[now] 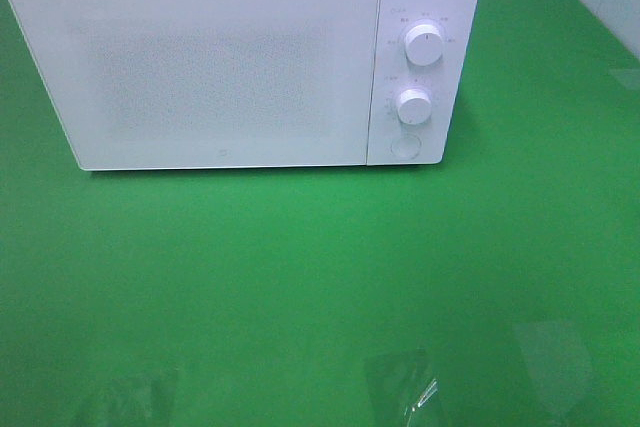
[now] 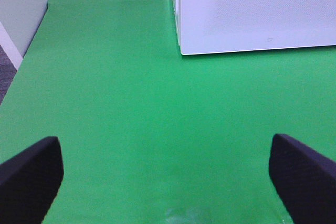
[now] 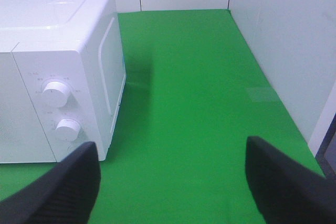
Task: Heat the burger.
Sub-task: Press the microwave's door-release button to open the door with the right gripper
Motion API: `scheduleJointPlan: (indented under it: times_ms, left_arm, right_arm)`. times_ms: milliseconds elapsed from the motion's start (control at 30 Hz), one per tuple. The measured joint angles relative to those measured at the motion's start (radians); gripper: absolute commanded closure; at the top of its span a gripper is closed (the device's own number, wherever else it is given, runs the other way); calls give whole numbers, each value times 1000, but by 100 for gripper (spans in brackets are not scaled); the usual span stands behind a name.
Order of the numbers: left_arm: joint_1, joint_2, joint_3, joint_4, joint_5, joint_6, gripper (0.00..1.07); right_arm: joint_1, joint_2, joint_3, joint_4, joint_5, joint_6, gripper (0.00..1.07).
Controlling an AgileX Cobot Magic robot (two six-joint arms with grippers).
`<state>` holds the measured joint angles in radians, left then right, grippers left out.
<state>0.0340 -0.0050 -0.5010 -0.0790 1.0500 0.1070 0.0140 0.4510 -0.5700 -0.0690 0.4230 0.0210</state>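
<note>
1. My left claw [image 2: 164, 153] hangs spread wide and holds nothing. My right claw [image 3: 171, 153] is spread and empty too.
2. Beyond them the microwave [image 1: 245, 62] stands with its door [image 1: 150, 87] shut.
3. The burger shows nowhere. I cannot tell whether it is inside, so I cannot judge progress.

Microwave [image 1: 245, 62] interior hidden behind its shut door [image 1: 200, 72], dial labels [image 1: 397, 15] too small, jaws cropped at wrist-view edges.

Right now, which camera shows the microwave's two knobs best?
The exterior high view: the upper knob and lower knob face it squarely. The right wrist view catches them slanted. The left wrist view shows only a bare corner of the microwave.
</note>
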Motion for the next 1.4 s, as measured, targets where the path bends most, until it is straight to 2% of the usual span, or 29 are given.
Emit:
scheduleJointPlan:
  times_ms: [167, 233, 333, 600, 800, 900, 1033, 1400]
  left_arm:
    - [0, 0, 0, 0, 0, 0, 7]
    - [0, 0, 0, 0, 0, 0, 7]
    - [0, 0, 0, 0, 0, 0, 7]
    - [0, 0, 0, 0, 0, 0, 7]
    - [0, 0, 0, 0, 0, 0, 7]
    - [0, 0, 0, 0, 0, 0, 7]
    - [0, 0, 0, 0, 0, 0, 7]
    - [0, 0, 0, 0, 0, 0, 7]
  right_arm:
    - [0, 83, 0, 0, -77, 0, 31]
    - [0, 181, 1, 0, -178, 2, 31]
    - [0, 201, 2, 0, -205, 5, 31]
    - [0, 418, 83, 1, -512, 43, 31]
    - [0, 513, 116, 1, -711, 78, 31]
    - [0, 528, 124, 1, -740, 79, 31]
    - [0, 651, 166, 2, -925, 79, 31]
    - [0, 843, 168, 12, -1051, 74, 32]
